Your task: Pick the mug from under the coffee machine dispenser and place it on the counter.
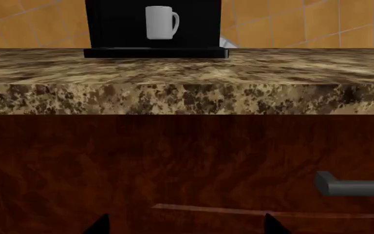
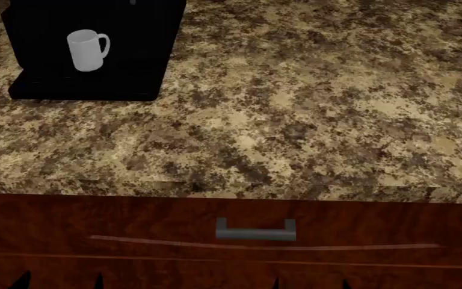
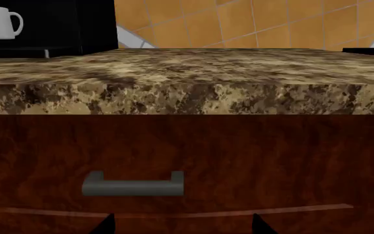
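The head camera looks steeply down over the speckled granite counter (image 2: 295, 120). Both wrist cameras sit low behind their fingertips (image 1: 99, 225), facing the dark reddish wooden cabinet front (image 3: 252, 146), sharing the grey metal handle (image 1: 356, 185).

No readable text, labels, brands or numbers on any surface in all three views.

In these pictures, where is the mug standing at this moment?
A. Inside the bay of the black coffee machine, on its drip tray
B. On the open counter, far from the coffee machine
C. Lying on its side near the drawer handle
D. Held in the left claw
A. The mug stands upright in the recessed bay of the black coffee machine, on its flat base, with neither claw near it.
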